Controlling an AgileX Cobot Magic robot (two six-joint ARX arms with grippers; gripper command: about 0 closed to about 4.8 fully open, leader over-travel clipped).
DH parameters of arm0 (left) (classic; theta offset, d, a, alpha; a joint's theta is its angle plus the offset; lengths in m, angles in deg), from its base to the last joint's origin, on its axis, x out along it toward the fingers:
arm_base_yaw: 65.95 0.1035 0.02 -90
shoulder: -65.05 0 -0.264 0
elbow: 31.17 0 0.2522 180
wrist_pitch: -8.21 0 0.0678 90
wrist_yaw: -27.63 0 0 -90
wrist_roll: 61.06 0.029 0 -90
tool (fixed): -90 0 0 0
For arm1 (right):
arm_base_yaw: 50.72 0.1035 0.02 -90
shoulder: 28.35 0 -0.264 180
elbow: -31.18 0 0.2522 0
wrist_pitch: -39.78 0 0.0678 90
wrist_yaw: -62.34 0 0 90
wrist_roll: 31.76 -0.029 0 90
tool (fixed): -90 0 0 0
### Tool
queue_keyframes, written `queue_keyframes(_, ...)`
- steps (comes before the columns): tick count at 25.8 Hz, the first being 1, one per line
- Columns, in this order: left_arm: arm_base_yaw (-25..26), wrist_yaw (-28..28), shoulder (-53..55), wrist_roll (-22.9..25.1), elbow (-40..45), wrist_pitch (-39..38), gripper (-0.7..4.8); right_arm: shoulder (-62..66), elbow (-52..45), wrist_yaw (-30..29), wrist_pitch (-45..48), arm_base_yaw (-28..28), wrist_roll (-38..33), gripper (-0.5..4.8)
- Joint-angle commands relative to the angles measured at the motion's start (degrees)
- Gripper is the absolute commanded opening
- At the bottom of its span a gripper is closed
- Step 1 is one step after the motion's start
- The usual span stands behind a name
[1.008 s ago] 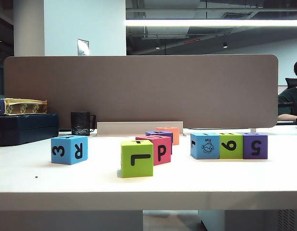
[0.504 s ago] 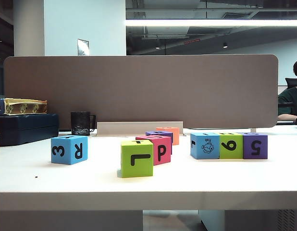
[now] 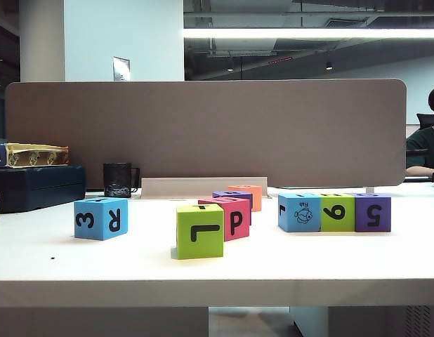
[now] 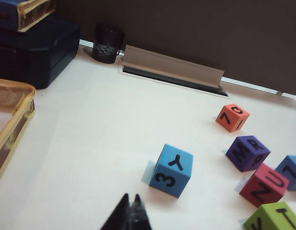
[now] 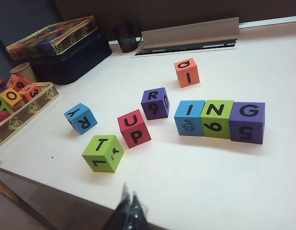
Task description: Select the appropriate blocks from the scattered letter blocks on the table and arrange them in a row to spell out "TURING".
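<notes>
Nothing shifted among the letter blocks (image 3: 200, 231); left gripper (image 4: 130, 214) and right gripper (image 5: 129, 207) (both empty) hung closed above the table (image 3: 287, 267).

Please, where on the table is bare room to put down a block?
Free: the table in front of the row of blue, green and purple blocks, and the stretch between the blue block and the dark cup. Crowded: around the magenta block.

We note matte letter blocks (image 5: 103, 153), a smooth white table (image 3: 273, 270), and a glossy dark mug (image 3: 119, 180).
</notes>
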Motion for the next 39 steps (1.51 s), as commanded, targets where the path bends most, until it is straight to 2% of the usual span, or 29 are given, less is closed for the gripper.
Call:
queue_keyframes(1,-0.07,0.39,0.11,-0.20,-2.86,-2.03,-0.05,-0.66,0.24,-0.59,0.57,-0.02,-0.22,-0.01)
queue_keyframes(5,-0.04,0.68,1.57,-0.11,-6.71,-4.35,-0.05,-0.66,0.24,-0.74,0.57,-0.02,-0.22,-0.01)
queue_keyframes(9,-0.04,5.49,5.68,0.33,-8.81,-5.07,-0.05,-0.66,0.24,-1.18,0.57,-0.02,-1.42,-0.01)
queue_keyframes(14,-0.07,7.32,11.02,0.66,-10.29,-5.29,-0.05,-0.61,1.14,-2.05,0.48,-0.02,-1.46,-0.01)
queue_keyframes(17,-0.55,7.93,14.58,4.46,-11.69,-5.77,-0.05,-0.44,2.12,-2.03,0.50,-0.02,-1.46,-0.01)
queue_keyframes(27,-1.05,7.87,23.02,8.33,-14.95,-5.88,-0.05,-0.42,2.27,-0.09,0.11,-0.02,-1.44,-0.01)
queue_keyframes(31,-1.49,7.87,26.12,12.37,-16.87,-6.14,-0.05,0.35,2.27,2.12,-0.79,-0.04,-1.40,-0.01)
queue_keyframes(36,-4.76,7.41,32.46,15.74,-19.65,-6.12,-0.05,4.15,2.38,2.01,-1.55,-0.02,-1.40,-0.01)
queue_keyframes(38,-7.21,5.68,35.41,15.89,-20.50,-6.12,-0.05,4.87,2.38,2.05,-1.53,-0.04,-1.22,-0.01)
queue_keyframes(39,-9.20,4.28,37.48,17.44,-21.16,-6.14,-0.05,4.96,2.40,2.08,-1.53,-0.02,-1.22,-0.01)
